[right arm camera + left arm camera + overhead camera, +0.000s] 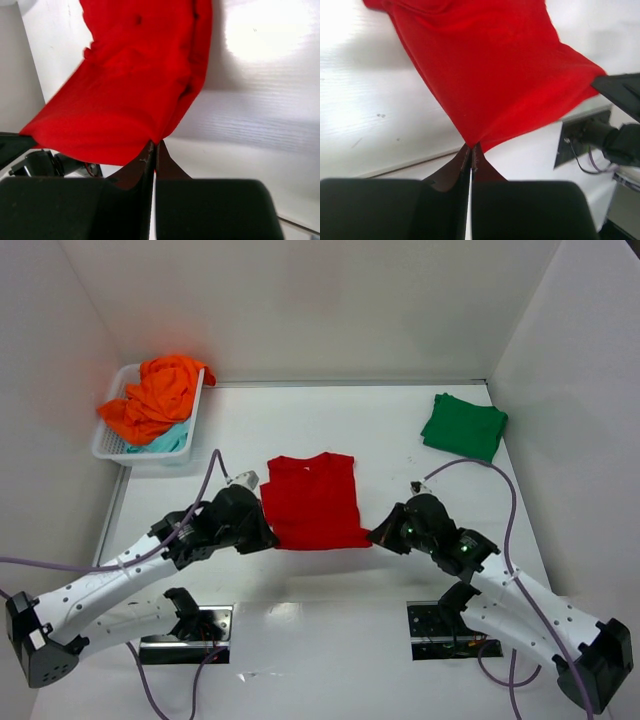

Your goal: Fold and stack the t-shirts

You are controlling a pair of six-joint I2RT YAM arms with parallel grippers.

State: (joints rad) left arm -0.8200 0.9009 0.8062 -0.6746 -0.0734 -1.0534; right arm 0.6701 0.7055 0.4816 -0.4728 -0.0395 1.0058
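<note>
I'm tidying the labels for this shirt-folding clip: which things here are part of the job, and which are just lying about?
Part of the job:
red t-shirt, near corners pinched by the left gripper and right gripper
folded green t-shirt
orange t-shirt
teal t-shirt under it

Just lying about:
white basket holding those two
black base plates

In the overhead view, the near corners of the red t-shirt (314, 502) are covered by the left tool (270, 539) and the right tool (377, 536). The pale teal t-shirt (172, 440) is largely buried under the orange t-shirt (160, 398) in the basket (106, 445), so its shape cannot be made out. In both wrist views the red cloth is cut off by the top edge, and the pinched corner is lost where each tool is pressed closed on it.
</note>
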